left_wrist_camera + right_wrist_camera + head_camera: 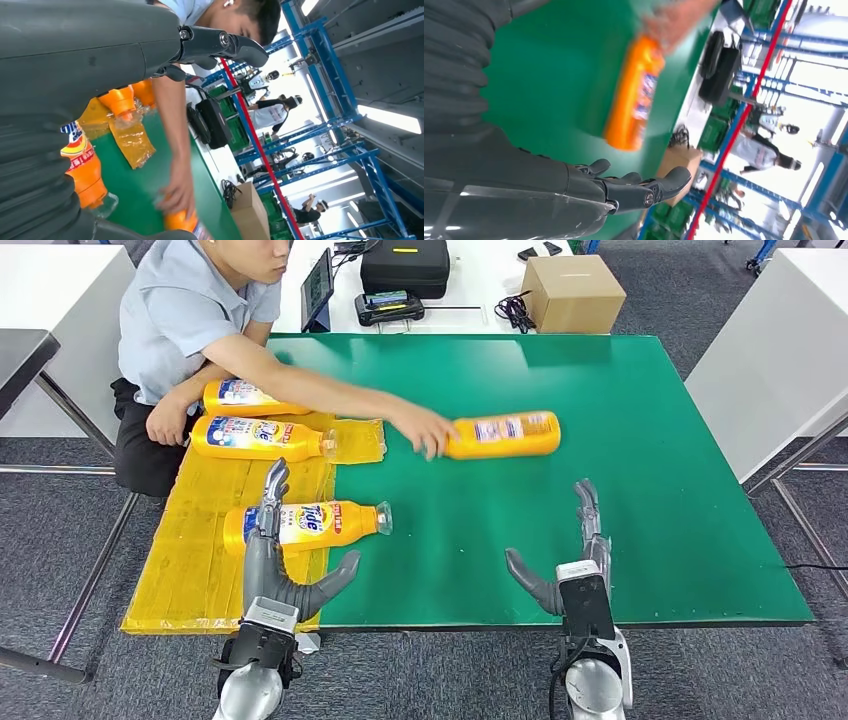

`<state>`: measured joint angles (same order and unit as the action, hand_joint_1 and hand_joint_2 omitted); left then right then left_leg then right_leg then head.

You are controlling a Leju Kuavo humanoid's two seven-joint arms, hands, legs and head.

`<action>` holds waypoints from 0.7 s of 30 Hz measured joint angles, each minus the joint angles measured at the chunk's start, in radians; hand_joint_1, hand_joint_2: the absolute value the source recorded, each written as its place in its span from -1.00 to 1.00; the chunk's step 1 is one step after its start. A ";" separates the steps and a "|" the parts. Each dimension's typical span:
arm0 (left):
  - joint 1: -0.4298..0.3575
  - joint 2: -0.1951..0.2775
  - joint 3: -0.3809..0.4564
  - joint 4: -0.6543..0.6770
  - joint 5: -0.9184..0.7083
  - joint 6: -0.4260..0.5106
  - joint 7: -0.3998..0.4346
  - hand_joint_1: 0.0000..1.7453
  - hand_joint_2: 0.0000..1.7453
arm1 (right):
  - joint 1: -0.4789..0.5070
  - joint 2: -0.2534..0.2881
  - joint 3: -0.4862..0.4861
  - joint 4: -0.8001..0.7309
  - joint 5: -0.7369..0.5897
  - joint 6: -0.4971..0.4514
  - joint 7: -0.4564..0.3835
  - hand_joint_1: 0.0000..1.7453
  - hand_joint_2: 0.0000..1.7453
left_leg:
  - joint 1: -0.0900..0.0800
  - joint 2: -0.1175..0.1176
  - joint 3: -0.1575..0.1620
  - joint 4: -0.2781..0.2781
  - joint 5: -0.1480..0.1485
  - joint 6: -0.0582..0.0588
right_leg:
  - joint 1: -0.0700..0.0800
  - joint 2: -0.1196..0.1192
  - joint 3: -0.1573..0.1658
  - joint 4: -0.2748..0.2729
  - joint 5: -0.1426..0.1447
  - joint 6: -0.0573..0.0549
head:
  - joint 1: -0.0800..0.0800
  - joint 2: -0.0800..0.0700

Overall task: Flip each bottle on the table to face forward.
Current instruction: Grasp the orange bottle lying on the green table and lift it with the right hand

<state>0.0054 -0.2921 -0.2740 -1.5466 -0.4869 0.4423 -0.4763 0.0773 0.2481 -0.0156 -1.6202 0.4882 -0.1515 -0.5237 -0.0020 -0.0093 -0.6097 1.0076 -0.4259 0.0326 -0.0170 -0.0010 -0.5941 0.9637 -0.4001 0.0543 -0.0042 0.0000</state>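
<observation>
Meanwhile, both hands, left hand [285, 575] and right hand [572, 560], fingers spread wide and holding nothing, apparently waiting while person's hand [424, 429] lays orange detergent bottle [503, 434] on green table [650, 490].

Cardboard box [572, 293] (closed), black case [405, 264], tablet [317, 287], seated person [190, 310]

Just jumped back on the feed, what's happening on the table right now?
A person's hand is on an orange bottle lying on the green table. Both robot hands are open and hold nothing: the left robot hand hovers over a bottle on the yellow mat, the right robot hand over bare green. Two more bottles lie on the mat by the person.
</observation>
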 joint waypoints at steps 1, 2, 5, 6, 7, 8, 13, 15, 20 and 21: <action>0.001 -0.001 0.000 -0.001 0.015 -0.012 -0.002 -1.00 1.00 | 0.004 -0.001 0.003 -0.007 0.053 -0.035 -0.009 -1.00 1.00 | 0.000 0.000 0.000 0.000 0.000 0.000 | 0.000 0.000 0.000 0.000 0.000 0.000 | 0.000 0.000; 0.002 -0.002 0.000 -0.003 0.034 -0.027 -0.005 -1.00 1.00 | 0.009 -0.003 0.007 -0.018 0.098 -0.069 -0.018 -1.00 1.00 | 0.000 0.000 0.000 0.000 0.000 0.000 | 0.000 0.000 0.000 0.000 0.000 0.000 | 0.000 0.000; 0.017 -0.003 0.000 -0.020 0.102 -0.085 -0.025 -1.00 1.00 | 0.025 -0.009 0.021 -0.061 0.015 -0.011 -0.041 -1.00 1.00 | 0.000 0.001 0.000 0.000 0.000 0.000 | 0.000 0.000 0.000 0.000 0.000 0.000 | 0.000 0.000; 0.026 -0.003 -0.001 -0.030 0.128 -0.107 -0.032 -1.00 1.00 | 0.030 -0.011 0.023 -0.075 -0.084 0.066 -0.047 -1.00 1.00 | 0.000 0.001 0.000 0.000 0.000 0.000 | 0.000 0.000 0.000 0.000 0.000 0.000 | 0.000 0.000; 0.037 -0.003 -0.001 -0.040 0.151 -0.125 -0.039 -1.00 1.00 | 0.035 -0.013 0.023 -0.088 -0.190 0.147 -0.053 -1.00 1.00 | 0.000 0.001 0.000 0.000 0.000 0.000 | 0.000 0.000 0.000 0.000 0.000 0.000 | 0.000 0.000; 0.048 -0.003 -0.001 -0.050 0.173 -0.143 -0.046 -1.00 1.00 | 0.040 -0.014 0.023 -0.099 -0.284 0.217 -0.059 -1.00 1.00 | 0.000 0.000 0.000 0.000 0.000 0.000 | 0.000 0.000 0.000 0.000 0.000 0.000 | 0.000 0.000; 0.105 -0.003 -0.001 -0.114 0.236 -0.199 -0.082 -1.00 1.00 | 0.067 -0.012 0.009 -0.140 -0.420 0.350 -0.092 -1.00 1.00 | 0.000 0.000 0.000 0.000 -0.001 0.000 | 0.000 0.000 0.000 0.000 0.000 0.000 | 0.000 0.000; 0.125 -0.003 0.000 -0.142 0.227 -0.206 -0.088 -1.00 1.00 | 0.076 -0.008 -0.001 -0.153 -0.390 0.341 -0.099 -1.00 1.00 | 0.000 0.000 0.000 0.000 -0.001 0.000 | 0.000 0.000 0.000 0.000 0.000 0.000 | 0.000 0.000; 0.139 -0.004 0.003 -0.169 0.202 -0.202 -0.074 -1.00 1.00 | 0.080 -0.006 -0.010 -0.161 -0.162 0.202 -0.094 -1.00 1.00 | 0.000 0.000 0.000 0.000 -0.001 0.000 | 0.000 0.000 0.000 0.000 0.000 0.000 | 0.000 0.000; 0.139 -0.004 0.004 -0.169 0.200 -0.201 -0.071 -1.00 1.00 | 0.080 -0.006 -0.010 -0.161 -0.121 0.175 -0.086 -1.00 1.00 | 0.000 0.000 0.000 0.000 -0.001 0.000 | 0.000 0.000 0.000 0.000 0.000 0.000 | 0.000 0.000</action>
<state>0.1448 -0.2961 -0.2698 -1.7155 -0.2873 0.2411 -0.5473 0.1572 0.2416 -0.0255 -1.7811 0.3670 0.0231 -0.6098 -0.0020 -0.0089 -0.6096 1.0075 -0.4264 0.0322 -0.0170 -0.0008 -0.5940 0.9636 -0.4005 0.0540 -0.0040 0.0000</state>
